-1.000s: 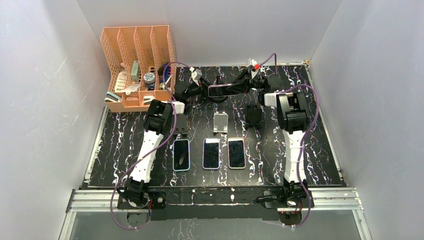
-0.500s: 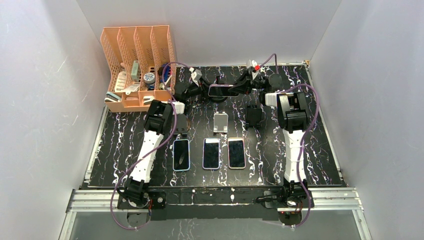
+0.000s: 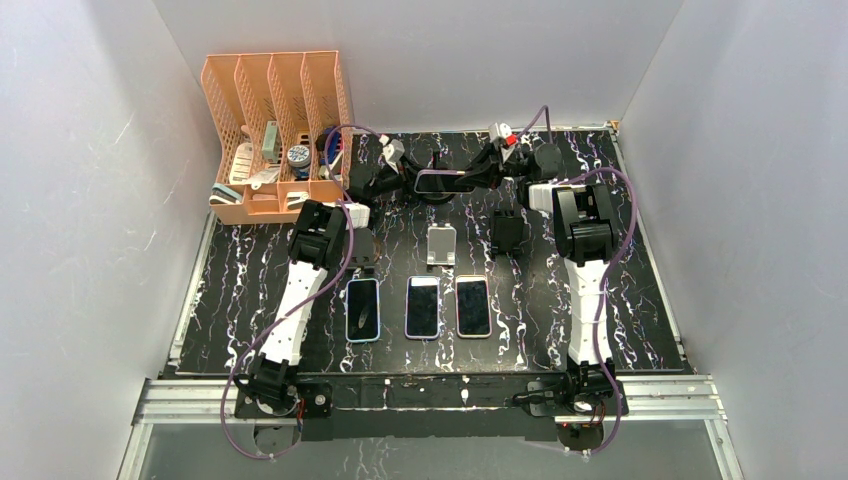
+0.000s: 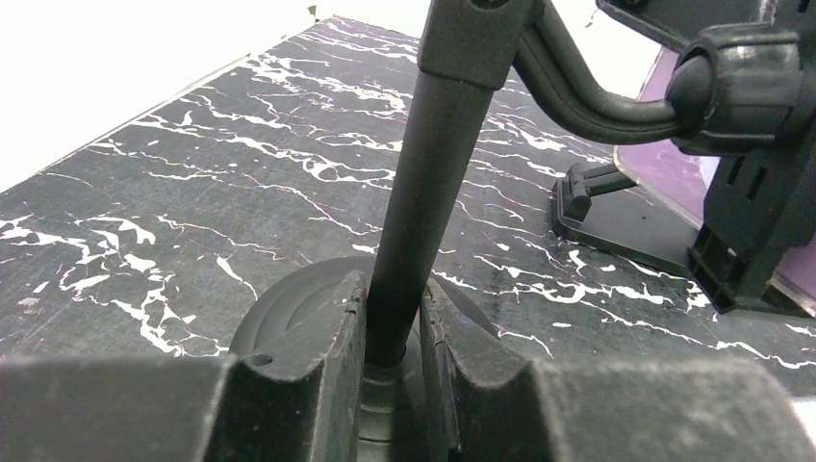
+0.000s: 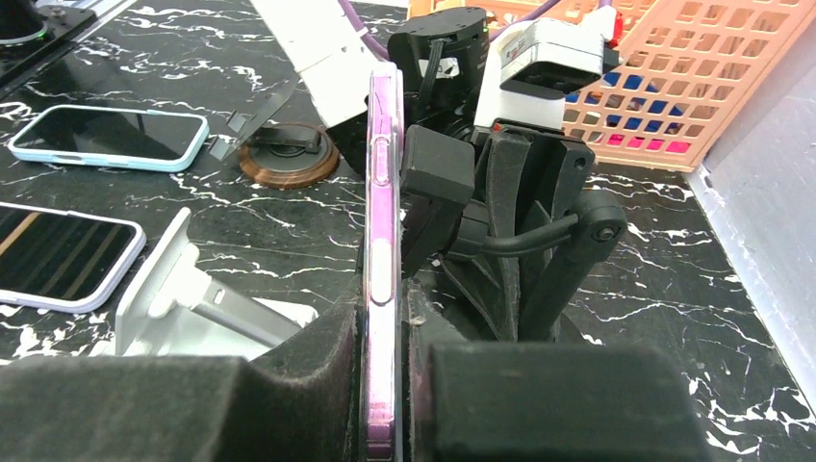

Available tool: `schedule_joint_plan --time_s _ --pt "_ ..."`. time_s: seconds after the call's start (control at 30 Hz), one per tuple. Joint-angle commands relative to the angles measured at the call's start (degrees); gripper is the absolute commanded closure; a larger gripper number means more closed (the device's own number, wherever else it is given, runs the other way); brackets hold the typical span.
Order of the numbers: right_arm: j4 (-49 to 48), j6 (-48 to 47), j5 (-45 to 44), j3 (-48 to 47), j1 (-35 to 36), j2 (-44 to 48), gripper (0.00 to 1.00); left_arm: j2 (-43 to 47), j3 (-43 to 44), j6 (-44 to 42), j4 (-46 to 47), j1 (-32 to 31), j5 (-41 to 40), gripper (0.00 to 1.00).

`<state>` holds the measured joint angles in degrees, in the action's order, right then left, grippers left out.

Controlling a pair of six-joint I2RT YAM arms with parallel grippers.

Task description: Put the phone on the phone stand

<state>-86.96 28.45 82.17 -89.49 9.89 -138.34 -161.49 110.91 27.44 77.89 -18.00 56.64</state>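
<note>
1 pink-cased phone (image 5: 382, 192) edge-on in right claw (image 5: 385, 332), dark screen visible from above.

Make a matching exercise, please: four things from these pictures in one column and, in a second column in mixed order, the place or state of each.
Things
1. purple phone
2. black stand pole
3. white stand
4. orange organizer

Places or states
A. at the far left, with small items in it
B. gripped near its base by the left claw
C. standing just beyond the row of three phones, seen from the arm bases
D. held edge-on in the right claw, against the black holder

Right pairs: 1-D, 2-B, 3-C, 4-A
</note>
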Motion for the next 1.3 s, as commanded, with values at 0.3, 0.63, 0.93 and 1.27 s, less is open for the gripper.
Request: schedule_joint_plan --time_s 0.3,0.63,0.93,1.27 --pt "16.71 -0.16 7.01 -15.6 1.08 -6.21 0.99 0.58 -0.58 -4.86 -6.99 -4.15 5.22 1.0" --pt "-13.77 39.55 16.01 -31.05 1.52 -17.85 0.99 1.47 -0.94 -7.94 -10.43 -4.19 4.27 1.0" --pt "-15.92 39.68 16.18 -22.69 1.93 -14.45 0.99 3.55 -1.95 -14.68 -18.56 -4.15 2.5 1.0" --pt "-16.95 39.21 16.27 -21.77 2.76 -14.92 0.99 7.98 -3.11 -18.83 -22.5 -4.24 -0.88 1.0"
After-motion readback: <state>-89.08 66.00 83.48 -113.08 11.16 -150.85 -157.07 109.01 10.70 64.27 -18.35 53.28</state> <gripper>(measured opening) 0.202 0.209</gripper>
